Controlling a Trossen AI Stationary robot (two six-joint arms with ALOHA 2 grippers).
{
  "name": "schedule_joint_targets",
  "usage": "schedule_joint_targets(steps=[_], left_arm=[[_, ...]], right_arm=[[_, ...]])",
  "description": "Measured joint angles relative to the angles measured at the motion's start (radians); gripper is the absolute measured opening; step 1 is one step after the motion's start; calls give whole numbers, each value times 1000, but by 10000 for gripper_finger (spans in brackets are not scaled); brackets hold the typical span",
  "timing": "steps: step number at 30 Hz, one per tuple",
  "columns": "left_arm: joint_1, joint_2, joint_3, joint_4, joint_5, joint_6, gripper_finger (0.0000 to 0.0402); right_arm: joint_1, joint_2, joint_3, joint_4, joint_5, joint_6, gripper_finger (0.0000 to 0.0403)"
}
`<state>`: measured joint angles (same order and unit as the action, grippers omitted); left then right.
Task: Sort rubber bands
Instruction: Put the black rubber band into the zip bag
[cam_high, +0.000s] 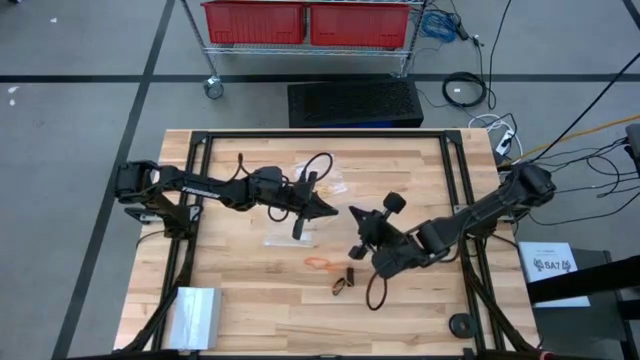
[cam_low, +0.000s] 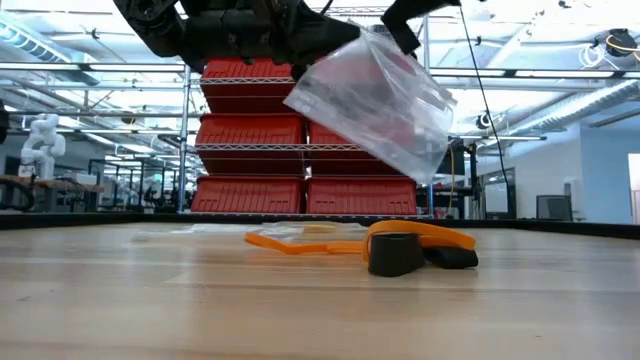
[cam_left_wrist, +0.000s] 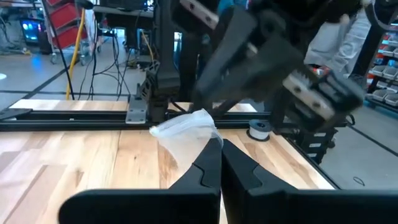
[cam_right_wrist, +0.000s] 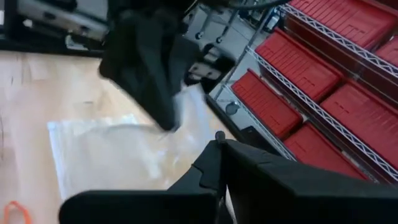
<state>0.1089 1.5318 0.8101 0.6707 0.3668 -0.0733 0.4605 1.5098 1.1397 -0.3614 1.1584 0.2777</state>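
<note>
Above the middle of the surface (cam_high: 250, 290), I am holding a clear bag (cam_low: 375, 95) pinched in both end effectors, left (cam_high: 322, 207) and right (cam_high: 357, 214). Rubber bands (cam_high: 330, 270) are lying loose at six o'clock; next, I judge, comes spreading the bag's mouth.

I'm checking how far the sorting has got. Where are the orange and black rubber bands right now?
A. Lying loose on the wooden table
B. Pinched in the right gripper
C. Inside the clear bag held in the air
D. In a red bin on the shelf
A: the rubber bands lie loose on the bare table, in front of both grippers, while the clear bag hangs above them.
</note>
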Motion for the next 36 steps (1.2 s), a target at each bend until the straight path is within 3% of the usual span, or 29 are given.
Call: schedule_joint_targets(steps=[9, 21, 29, 36], left_arm=[[0, 0, 0, -3, 0, 3, 0], [0, 0, 0, -2, 1, 10, 0], [-1, 0, 0, -2, 3, 27, 0], [0, 0, 0, -4, 3, 27, 0]], right_arm=[[-38, -65, 0, -8, -16, -37, 0], [-115, -52, -1, 56, -256, -82, 0], [-127, -52, -1, 37, -340, -7, 0], [-186, -52, -1, 11, -519, 52, 0]])
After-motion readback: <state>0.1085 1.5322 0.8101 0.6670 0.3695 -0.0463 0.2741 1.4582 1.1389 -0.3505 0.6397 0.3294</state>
